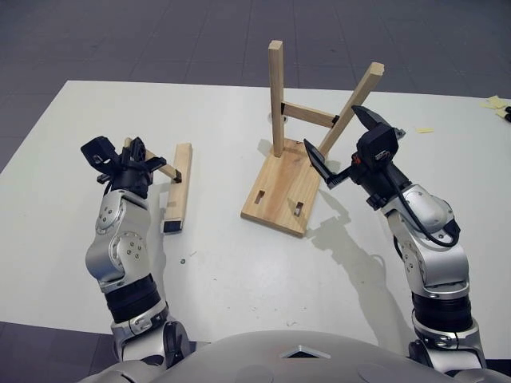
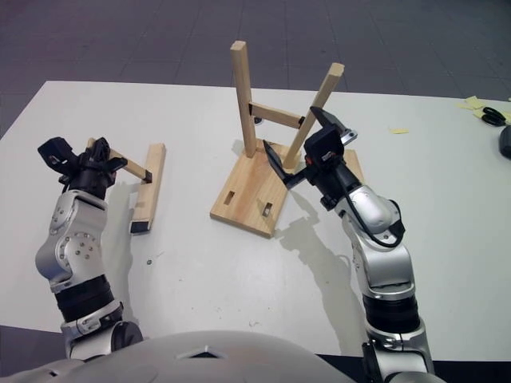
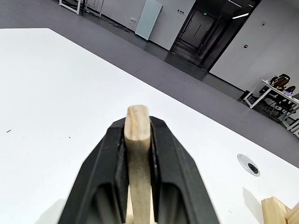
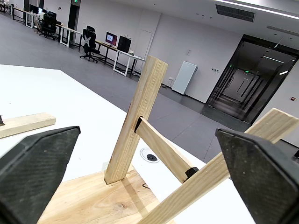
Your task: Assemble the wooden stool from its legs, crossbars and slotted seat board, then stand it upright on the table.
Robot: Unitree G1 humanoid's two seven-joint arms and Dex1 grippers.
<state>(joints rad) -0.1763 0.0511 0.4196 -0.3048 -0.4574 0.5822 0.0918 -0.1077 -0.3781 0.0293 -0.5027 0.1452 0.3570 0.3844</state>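
The slotted seat board [image 1: 275,195] lies flat on the white table [image 1: 239,271]. Two legs stand up from it, one upright [image 1: 276,96] and one leaning [image 1: 355,100], joined by a crossbar [image 1: 307,114]. My right gripper [image 1: 334,132] is open, its wide fingers on either side of the leaning leg [image 4: 210,172] without touching it. At the left, a single leg with a crossbar attached lies on the table. My left gripper [image 1: 128,155] is shut on its crossbar, which shows between the black fingers.
Yellow paper scraps [image 1: 495,102] and a dark object [image 2: 505,140] lie at the table's far right edge. A small speck [image 1: 183,261] sits near the front left. There is a round cable hole [image 4: 149,157] behind the board. Bare tabletop lies in front of both arms.
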